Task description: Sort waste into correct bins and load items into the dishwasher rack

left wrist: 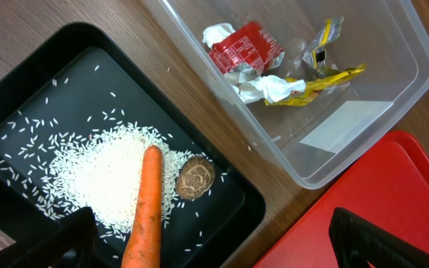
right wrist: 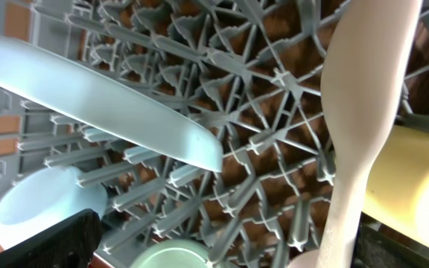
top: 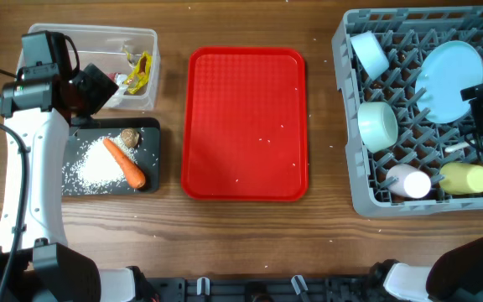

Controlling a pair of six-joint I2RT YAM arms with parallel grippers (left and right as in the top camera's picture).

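Note:
The grey dishwasher rack (top: 355, 180) at the right holds a white bowl (top: 369, 52), a pale blue plate (top: 451, 80), a teal bowl (top: 377, 126), a pink cup (top: 409, 180) and a yellow cup (top: 466, 178). My right gripper (top: 479, 117) hangs open over the rack. In its wrist view the white spoon (right wrist: 363, 112) lies free on the lattice beside the yellow cup (right wrist: 415, 186). My left gripper (left wrist: 222, 249) is open above the black bin (left wrist: 229, 223), which holds rice (left wrist: 103, 175), the carrot (left wrist: 146, 208) and a brown lump (left wrist: 195, 177). Red and yellow wrappers (left wrist: 248, 52) lie in the clear tub (left wrist: 415, 74).
A flat red tray (top: 246, 122) lies in the middle of the table, with nothing on it. The clear tub (top: 145, 38) sits directly behind the black bin (top: 153, 126) at the left. The left arm's white body runs along the left edge.

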